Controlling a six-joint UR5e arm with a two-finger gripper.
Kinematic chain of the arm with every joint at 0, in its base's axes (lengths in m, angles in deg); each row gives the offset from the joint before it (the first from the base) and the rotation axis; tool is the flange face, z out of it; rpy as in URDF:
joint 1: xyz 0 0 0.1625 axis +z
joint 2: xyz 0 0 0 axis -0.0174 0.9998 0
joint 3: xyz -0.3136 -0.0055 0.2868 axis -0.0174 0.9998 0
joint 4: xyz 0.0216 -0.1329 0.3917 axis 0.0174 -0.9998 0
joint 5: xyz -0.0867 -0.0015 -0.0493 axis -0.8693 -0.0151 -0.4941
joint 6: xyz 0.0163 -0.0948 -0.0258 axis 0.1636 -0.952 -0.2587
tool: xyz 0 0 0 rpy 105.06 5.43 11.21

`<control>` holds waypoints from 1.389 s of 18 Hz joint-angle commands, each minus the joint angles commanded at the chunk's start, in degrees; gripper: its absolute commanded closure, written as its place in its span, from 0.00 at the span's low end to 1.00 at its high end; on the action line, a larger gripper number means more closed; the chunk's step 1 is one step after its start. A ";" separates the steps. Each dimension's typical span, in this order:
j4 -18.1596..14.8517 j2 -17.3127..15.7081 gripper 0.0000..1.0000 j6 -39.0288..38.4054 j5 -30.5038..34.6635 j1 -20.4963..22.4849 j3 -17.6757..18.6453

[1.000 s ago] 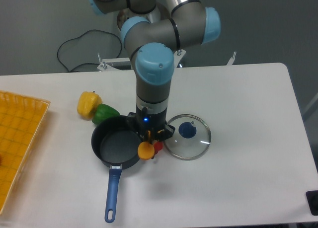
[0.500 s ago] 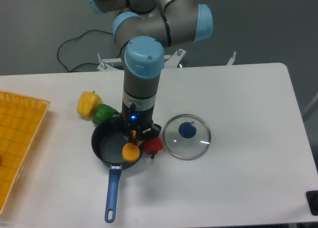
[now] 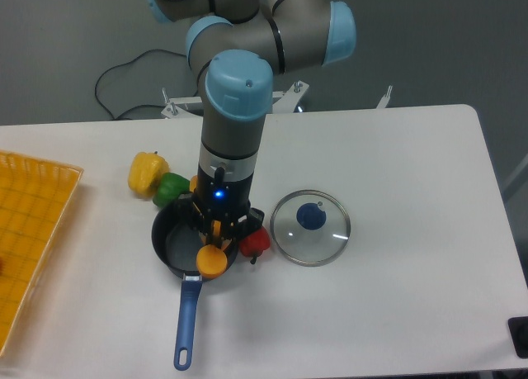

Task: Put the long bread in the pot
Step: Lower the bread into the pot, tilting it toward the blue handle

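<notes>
- Camera view is showing the claw point(image 3: 214, 234) gripping the long bread point(image 3: 211, 261), pointing down over the pot point(image 3: 169, 243).
- Bread is showing as a smooth orange disc, end-on, at the pot's near rim.
- Pot is sitting black on the bench point(image 3: 396, 296), blue handle trailing toward the camera.

- The gripper point(image 3: 216, 233) holds the long bread point(image 3: 211, 261) over the pot point(image 3: 169, 243).
- The bread's round orange end sits by the pot's blue handle.
- 1 red pepper point(image 3: 255, 243) lies between the pot and the glass lid point(image 3: 311, 227).
- A yellow pepper point(image 3: 146, 172) and a green pepper point(image 3: 170, 187) touch.
</notes>
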 joint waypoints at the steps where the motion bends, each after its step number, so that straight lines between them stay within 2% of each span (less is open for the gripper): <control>1: 0.09 0.17 0.89 -0.09 0.00 0.00 -0.09; 5: 0.18 0.88 0.88 -1.50 -0.35 0.09 -0.09; 8: 1.67 1.49 0.88 -1.67 -0.35 0.00 -0.09; 25: 2.02 4.13 0.83 -1.76 -0.09 -1.67 0.35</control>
